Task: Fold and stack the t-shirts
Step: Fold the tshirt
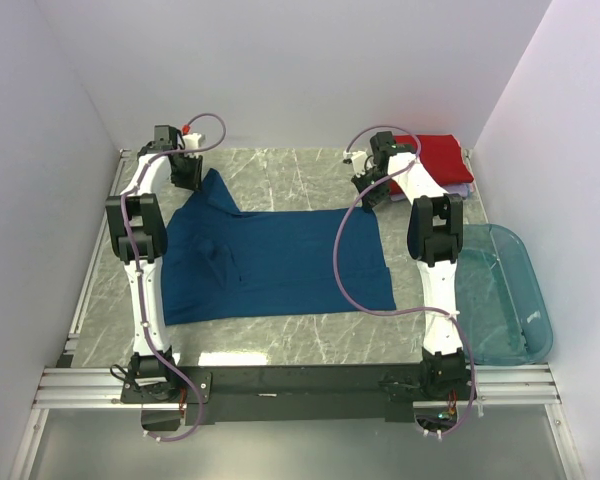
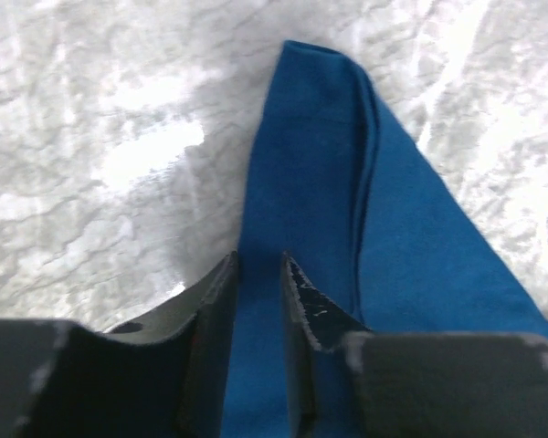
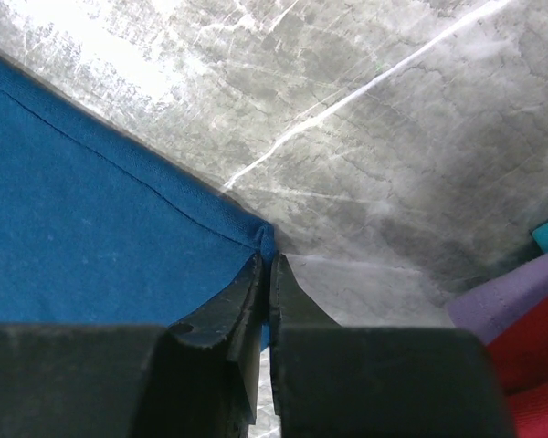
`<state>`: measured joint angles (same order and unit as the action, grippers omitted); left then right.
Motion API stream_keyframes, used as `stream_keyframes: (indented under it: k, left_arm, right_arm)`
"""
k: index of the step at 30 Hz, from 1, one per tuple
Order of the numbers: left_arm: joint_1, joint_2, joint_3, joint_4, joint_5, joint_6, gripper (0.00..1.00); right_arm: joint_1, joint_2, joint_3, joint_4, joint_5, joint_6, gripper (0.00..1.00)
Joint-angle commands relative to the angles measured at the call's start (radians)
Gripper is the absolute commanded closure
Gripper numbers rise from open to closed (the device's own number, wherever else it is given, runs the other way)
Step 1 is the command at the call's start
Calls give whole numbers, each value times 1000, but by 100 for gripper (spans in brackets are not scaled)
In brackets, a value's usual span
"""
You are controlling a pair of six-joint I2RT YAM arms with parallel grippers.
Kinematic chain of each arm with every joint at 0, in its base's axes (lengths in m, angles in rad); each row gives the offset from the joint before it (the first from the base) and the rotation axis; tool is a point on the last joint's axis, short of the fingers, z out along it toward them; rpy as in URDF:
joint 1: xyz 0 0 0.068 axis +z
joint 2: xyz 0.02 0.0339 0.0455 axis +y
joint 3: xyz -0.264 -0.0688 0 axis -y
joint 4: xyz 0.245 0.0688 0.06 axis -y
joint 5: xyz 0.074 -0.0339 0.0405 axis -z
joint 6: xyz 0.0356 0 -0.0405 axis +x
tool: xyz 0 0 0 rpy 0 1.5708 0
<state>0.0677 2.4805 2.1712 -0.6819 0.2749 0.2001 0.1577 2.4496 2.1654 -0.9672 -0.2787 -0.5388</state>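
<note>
Dark blue t-shirt point(image 1: 280, 265): light, limp; take upper corners. Right gripper point(image 3: 267, 260) pinches one; left gripper point(image 2: 258, 265) straddles cloth (clamp uncertain).

The dark blue t-shirt point(image 1: 280, 265) is one solid colour (brighter in the wrist views). The red t-shirt point(image 1: 440, 158) is plain too, the lavender t-shirt point(image 3: 511, 292) pale. The tub point(image 1: 505, 290) is translucent teal, the counter point(image 1: 280, 170) grey marble veined white.

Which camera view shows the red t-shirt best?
The top external view: the red t-shirt lies folded at the table's far right corner, partly behind the right arm. The right wrist view shows only a red patch at its lower right edge; the left wrist view shows none.
</note>
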Motion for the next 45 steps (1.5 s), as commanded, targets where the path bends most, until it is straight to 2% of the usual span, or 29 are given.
stream_keyframes:
  k: [1, 2, 4, 6, 11, 15, 22, 36, 45]
  left_arm:
    - [-12, 6, 2, -24, 64, 21, 71]
    - [-16, 8, 2, -27, 67, 28, 78]
    - [-22, 15, 2, -28, 64, 38, 85]
    - [-23, 21, 12, -28, 53, 39, 99]
    - [-22, -15, 10, 2, 37, 44, 100]
    - [-5, -73, 1, 24, 79, 44, 100]
    - [23, -244, -134, 74, 155, 65, 100]
    - [93, -439, -307, -34, 263, 160, 100]
    - [121, -594, -461, -61, 268, 209, 100]
  right_arm:
    - [8, 6, 37, -18, -11, -12, 96]
    - [8, 6, 37, -16, -11, -10, 97]
    - [8, 3, 36, -15, -13, -6, 100]
    - [9, -6, 33, -11, -16, -3, 100]
    - [8, -24, 22, -7, -13, -4, 100]
    - [8, -56, 8, -4, -10, -13, 100]
    - [3, -155, -87, 19, -16, -20, 100]
    - [-26, -251, -136, -19, -40, -58, 100]
    - [-38, -322, -213, -22, -45, -93, 100]
